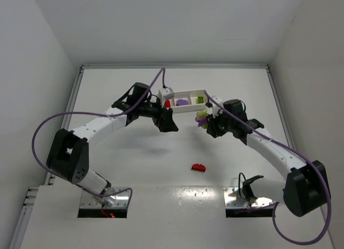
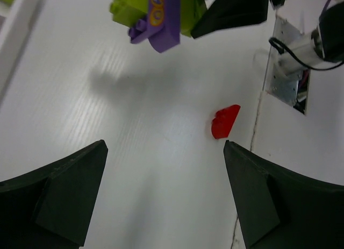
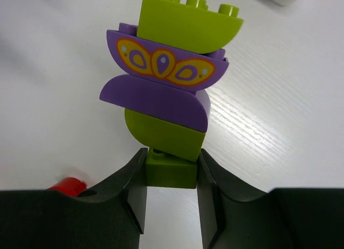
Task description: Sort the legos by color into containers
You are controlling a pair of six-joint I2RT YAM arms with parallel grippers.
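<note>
**Stacked clump held up, ready to be split**

The left gripper (image 2: 164, 152) hovers over the table (image 1: 134, 168) near the tray's left end. Its jaws are wide with nothing between them, and it faces the clump. The tray (image 1: 185, 91) lies at the far side, with red in its left compartment, purple in the middle and green in the right. A loose red brick (image 1: 199, 166) sits well apart from it, nearer the bases. The right gripper (image 3: 172, 164) pinches the small green bottom piece of a green-and-purple clump (image 3: 166, 93), held just in front of the tray's right end.

The step is probably splitting the clump. The left jaws should close squarely on the upper pieces and pull along the studs while the right grip holds firm.

The tray's contents are too small to count. The number of bricks in the clump is five. In the right wrist view, a finger hides most of the red brick.
</note>
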